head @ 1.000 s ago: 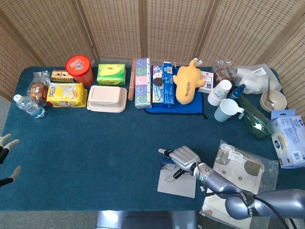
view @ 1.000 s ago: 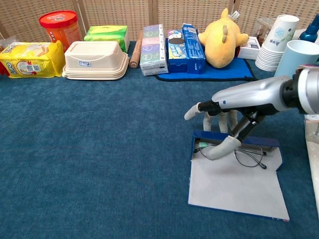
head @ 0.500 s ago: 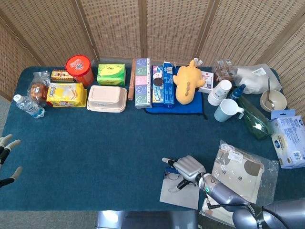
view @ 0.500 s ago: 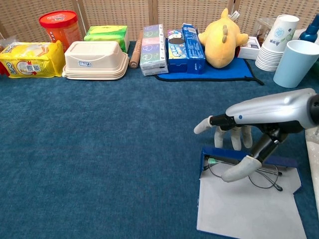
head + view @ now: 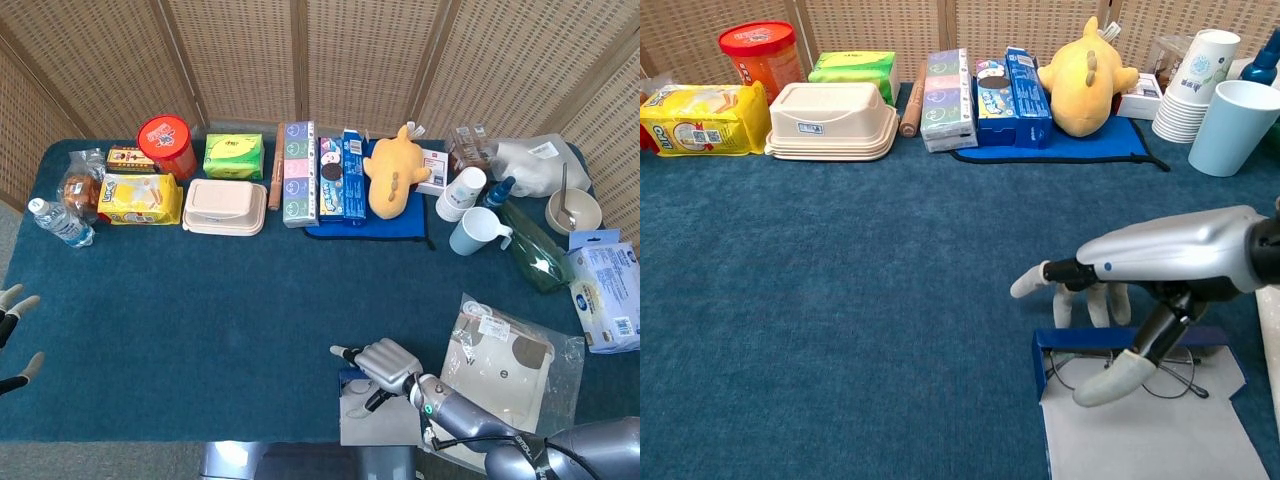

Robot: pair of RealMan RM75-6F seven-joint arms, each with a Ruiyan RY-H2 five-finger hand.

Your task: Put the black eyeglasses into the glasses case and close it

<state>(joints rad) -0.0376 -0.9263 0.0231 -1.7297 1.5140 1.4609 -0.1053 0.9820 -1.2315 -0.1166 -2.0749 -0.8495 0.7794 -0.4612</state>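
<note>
One pair of thin wire-rimmed black eyeglasses (image 5: 1127,366) lying in one open glasses case (image 5: 1140,430), blue-walled with a flat grey flap, on the blue-carpeted counter (image 5: 840,300). Right hand (image 5: 1095,305) arched over the frames, fingers (image 5: 1110,377) spread, grip uncertain. Left hand (image 5: 12,335) cut off at the edge, fingers apart.
</note>
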